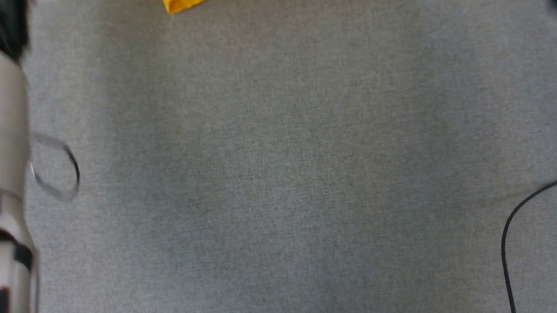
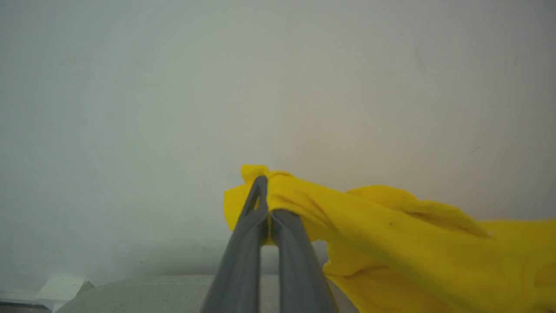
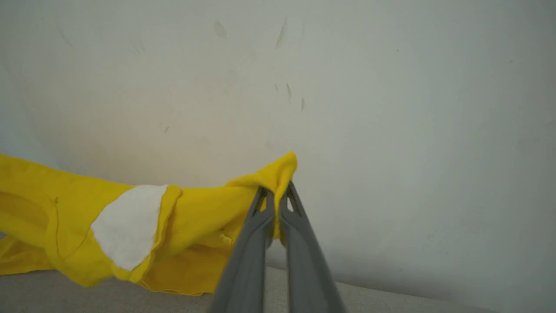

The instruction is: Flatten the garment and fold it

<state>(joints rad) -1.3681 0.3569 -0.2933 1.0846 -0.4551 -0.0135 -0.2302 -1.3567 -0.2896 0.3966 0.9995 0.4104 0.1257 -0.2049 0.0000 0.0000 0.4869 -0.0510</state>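
The left claw (image 2: pixel 269 202) is closed on a small bunch of the shirt (image 2: pixel 391 234). I think this thin edge may slip out if the arms pull apart too hard. The right claw (image 3: pixel 276 195) pinches only a corner, so the risk is the same. The shirt hangs right of the left claw and left of the right claw, sagging between them.

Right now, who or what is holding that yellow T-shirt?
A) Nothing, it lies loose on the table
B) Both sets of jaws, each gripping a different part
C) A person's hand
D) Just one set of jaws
B: in the wrist views the left jaws are shut on one bunched edge of the yellow T-shirt and the right jaws on another, with the cloth stretching away sideways from each.
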